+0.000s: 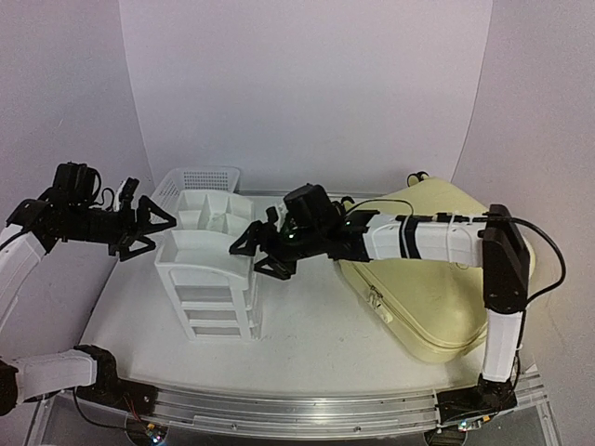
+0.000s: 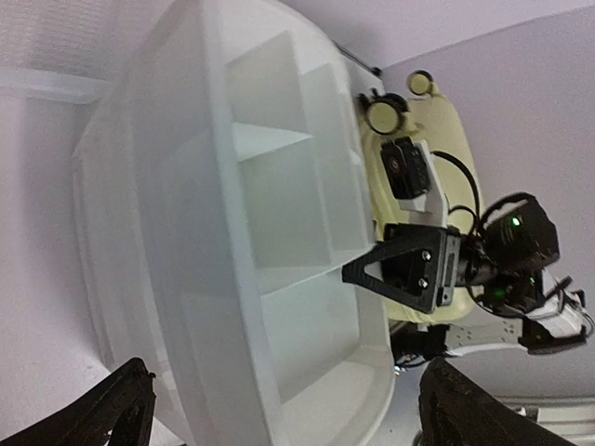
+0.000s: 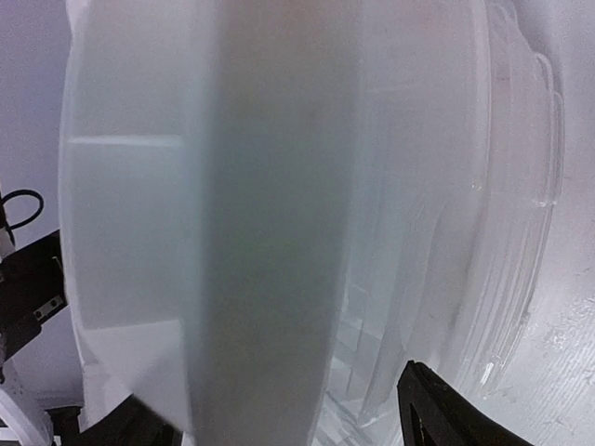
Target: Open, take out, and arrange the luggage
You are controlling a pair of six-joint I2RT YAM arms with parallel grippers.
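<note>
Top view: a pale-yellow hard-shell suitcase (image 1: 437,288) lies flat and closed at 3 o'clock on the table (image 1: 316,344), with its wheels at the far end. A white plastic drawer unit (image 1: 209,279) stands at the centre-left, and a white mesh basket (image 1: 200,178) sits behind it at 11 o'clock. The right arm reaches across the suitcase. The right gripper (image 1: 249,260) is at the unit's 3 o'clock edge, jaws spread and holding nothing visible. The left gripper (image 1: 160,230) hangs at the unit's 9 o'clock side, released and wide.

Left wrist view: the left gripper (image 2: 284,372) is open beside the unit's divided top tray (image 2: 270,186). The suitcase (image 2: 456,149) shows at 2 o'clock, beyond the tray. One black finger (image 2: 400,269) of the right gripper sits at the tray's rim.

Right wrist view: the drawer unit (image 3: 260,214) fills the frame, blurred. The right gripper (image 3: 279,400) straddles it with fingers apart; whether they touch it cannot be told.
</note>
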